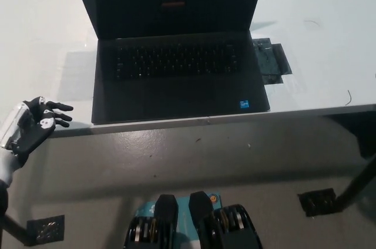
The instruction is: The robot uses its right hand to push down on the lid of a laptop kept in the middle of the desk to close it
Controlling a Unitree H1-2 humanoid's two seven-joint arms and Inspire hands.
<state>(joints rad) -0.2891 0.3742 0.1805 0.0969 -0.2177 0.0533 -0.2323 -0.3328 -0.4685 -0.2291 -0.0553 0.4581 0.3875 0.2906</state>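
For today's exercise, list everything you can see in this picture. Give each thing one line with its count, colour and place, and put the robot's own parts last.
Laptop: one, black, open, in the middle of the desk, screen dark with a small red mark.
Sticker: one, blue, on the laptop's near right corner.
Flat pouch: one, dark and see-through, on the desk just right of the laptop.
Desk: one, white, filling the upper part of the view.
Floor: grey, below the desk edge.
Desk foot plates: two, black, on the floor at lower left and lower right.
Left robot hand: one, white with dark fingers, fingers apart, holding nothing, at the desk's near left edge.
Right robot hand: not in view.
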